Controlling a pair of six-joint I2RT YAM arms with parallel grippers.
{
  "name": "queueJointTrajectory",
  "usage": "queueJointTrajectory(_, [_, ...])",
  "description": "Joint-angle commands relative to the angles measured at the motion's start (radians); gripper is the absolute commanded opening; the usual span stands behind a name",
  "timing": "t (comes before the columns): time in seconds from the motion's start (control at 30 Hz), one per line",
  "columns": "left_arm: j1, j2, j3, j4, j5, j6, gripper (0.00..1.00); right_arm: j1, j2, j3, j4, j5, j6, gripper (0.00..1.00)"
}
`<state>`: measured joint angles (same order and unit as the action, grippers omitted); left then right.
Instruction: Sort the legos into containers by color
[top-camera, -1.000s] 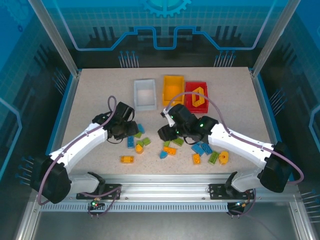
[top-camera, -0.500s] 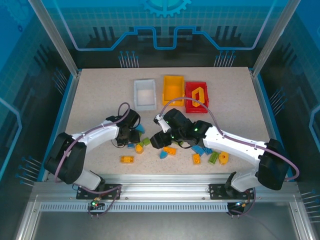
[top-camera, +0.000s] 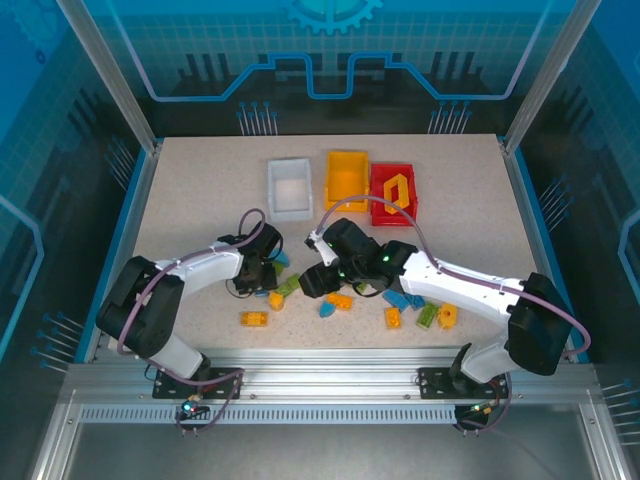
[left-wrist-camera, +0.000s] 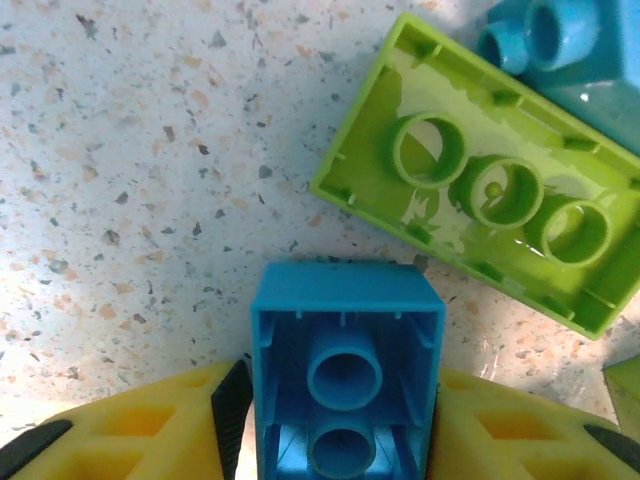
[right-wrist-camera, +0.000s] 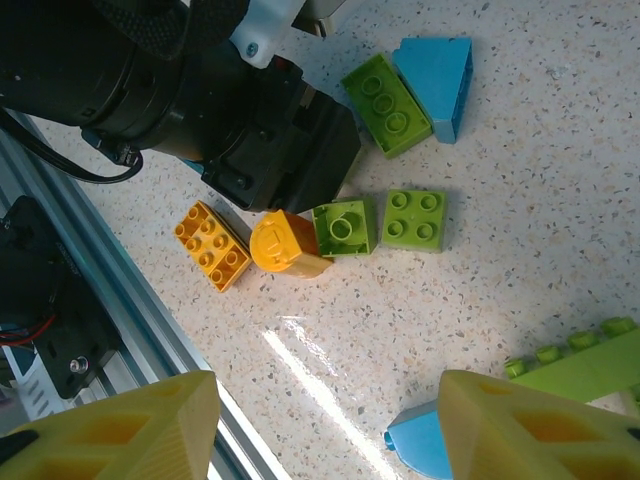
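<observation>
- Three containers stand in a row at the far side of the table (top-camera: 200, 190): the white bin (top-camera: 290, 212), the yellow-orange bin (top-camera: 331, 180) and the red bin (top-camera: 380, 207). Placed there, either arm can reach them across the loose legos.
- One yellow frame piece (top-camera: 398, 192) lies in the red bin, so you may judge that yellow goes there.
- Your left gripper (top-camera: 262, 274) is down low among the legos. In its wrist view an upturned blue brick (left-wrist-camera: 345, 370) sits between the jaws, and the pads (left-wrist-camera: 236, 400) are still closing on its long flanks. That is not yet a grip, but the jaws straddle the narrow width, with the brick seemingly on the table, not yet lifted.
- Just beside it, but apart, a green brick (left-wrist-camera: 490, 175) lies hollow side up, leaving the fingers room.
- Your right gripper (right-wrist-camera: 325, 400) hovers with its jaws spread wide and nothing between them, above green squares (right-wrist-camera: 415, 217) and orange pieces (right-wrist-camera: 212, 245).
- It likely holds off because the left gripper's body sits right against that cluster.
</observation>
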<state>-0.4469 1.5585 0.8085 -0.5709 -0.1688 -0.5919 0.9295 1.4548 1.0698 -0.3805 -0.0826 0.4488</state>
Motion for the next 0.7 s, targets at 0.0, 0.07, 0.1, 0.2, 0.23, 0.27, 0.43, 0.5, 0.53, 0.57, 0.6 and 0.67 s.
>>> queueJointTrajectory(0.0, [0.007,-0.029,-0.023,-0.03,-0.036,0.017,0.49,0.013,0.01,0.035,0.008,0.006,0.01,0.61])
queueJointTrajectory(0.07, [0.007,-0.038,-0.033,-0.018,-0.033,0.02,0.45,0.014,0.015,0.033,0.009,0.004,0.014,0.61])
queueJointTrajectory(0.1, [0.007,-0.034,-0.032,-0.017,-0.034,0.021,0.43,0.013,0.018,0.034,0.009,0.004,0.015,0.6])
queueJointTrajectory(0.2, [0.008,-0.014,-0.029,-0.014,-0.036,0.02,0.36,0.013,0.019,0.035,0.012,0.001,0.017,0.6])
queueJointTrajectory(0.23, [0.007,-0.012,-0.024,-0.014,-0.043,0.016,0.32,0.013,0.018,0.035,0.01,0.003,0.018,0.6])
queueJointTrajectory(0.27, [0.007,-0.016,-0.021,-0.019,-0.052,0.012,0.28,0.013,0.014,0.035,0.012,0.004,0.018,0.6])
queueJointTrajectory(0.43, [0.007,-0.116,0.041,-0.096,-0.115,0.023,0.25,0.013,-0.032,0.018,0.061,0.016,0.028,0.59])
queueJointTrajectory(0.5, [0.007,-0.149,0.106,-0.133,-0.115,0.043,0.25,0.013,-0.075,-0.004,0.129,0.044,0.045,0.59])
queueJointTrajectory(0.53, [0.007,-0.156,0.144,-0.142,-0.11,0.053,0.26,0.012,-0.097,-0.019,0.175,0.076,0.059,0.6])
queueJointTrajectory(0.57, [0.007,-0.151,0.187,-0.144,-0.102,0.063,0.26,0.009,-0.117,-0.031,0.222,0.11,0.075,0.6])
queueJointTrajectory(0.6, [0.007,-0.139,0.226,-0.141,-0.096,0.072,0.26,0.001,-0.125,-0.038,0.259,0.134,0.086,0.6])
queueJointTrajectory(0.67, [0.008,-0.078,0.32,-0.131,-0.092,0.094,0.27,-0.028,-0.126,-0.041,0.333,0.171,0.11,0.61])
